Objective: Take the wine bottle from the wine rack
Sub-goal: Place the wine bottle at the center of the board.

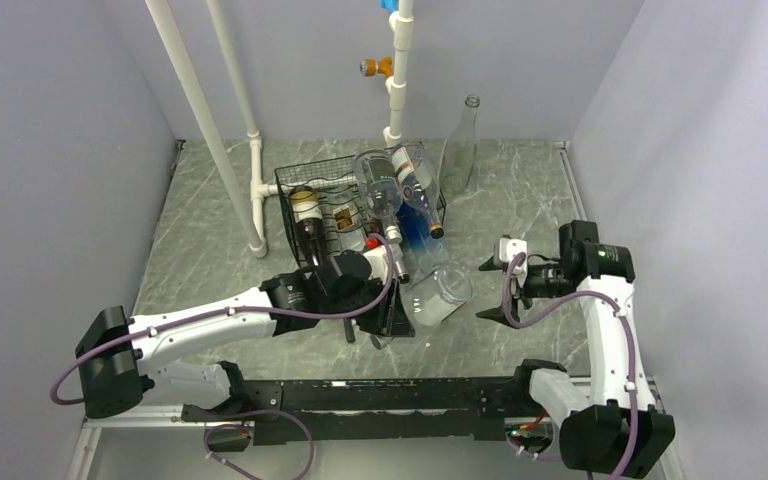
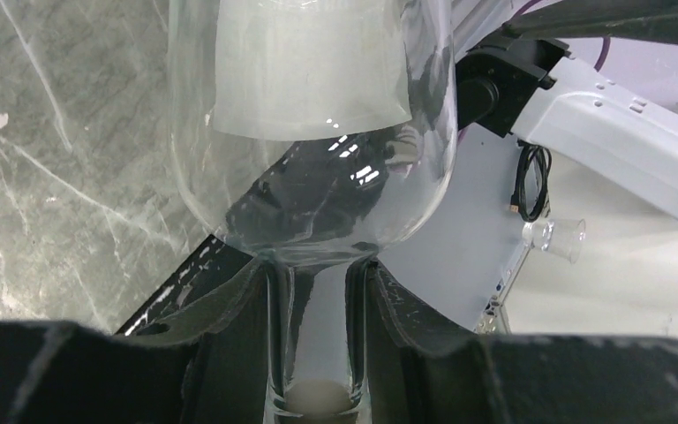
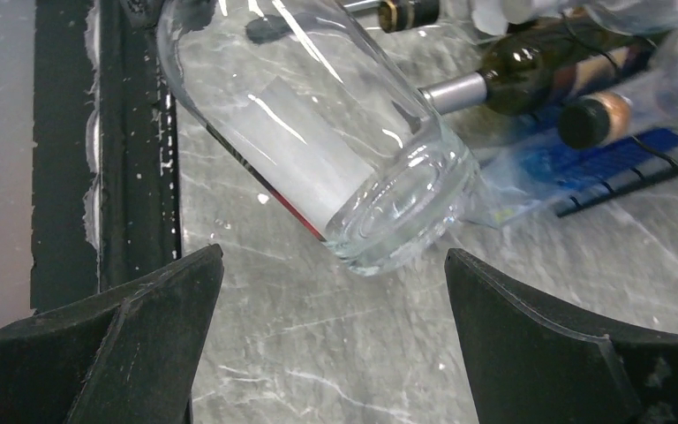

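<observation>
Wine bottle (image 2: 309, 132) is being clamped by its neck between the closed jaws of the left gripper (image 2: 318, 340). Shoulder and body are being carried just ahead of those jaws, tilted over. The bottle is being held on the near side of the wine rack (image 1: 290, 195) and apart from it; the rack is sitting beyond the left jaws.

The right gripper (image 3: 333, 256) is being held with jaws wide open and nothing between them. The bottle base is being presented just ahead of them, roughly in line with the gap, without contact. Whether the base is resting on the worktop (image 1: 210, 260) cannot be told.

Handling, as judged:
- Clear glass that looks empty is being assumed fairly light, but rigid, slick and breakable.
- A neck-only hold is being judged a long lever, so swing or slip at the base is likely. The shoulder flare just ahead of the left jaws is probably acting as a stop.
- The lower body, around the pale label (image 3: 305, 146), is being judged the best second hold.

Containers:
- A dark bottle (image 1: 307, 218), clear bottles (image 1: 385, 180) on top and a blue-tinted bottle (image 1: 422, 215) are being carried lying down in the rack, necks toward the jaws.
- The dark bottle's fill cannot be told; the clear ones look empty.
- An upright clear bottle (image 1: 463, 140) is standing beyond the rack.
</observation>
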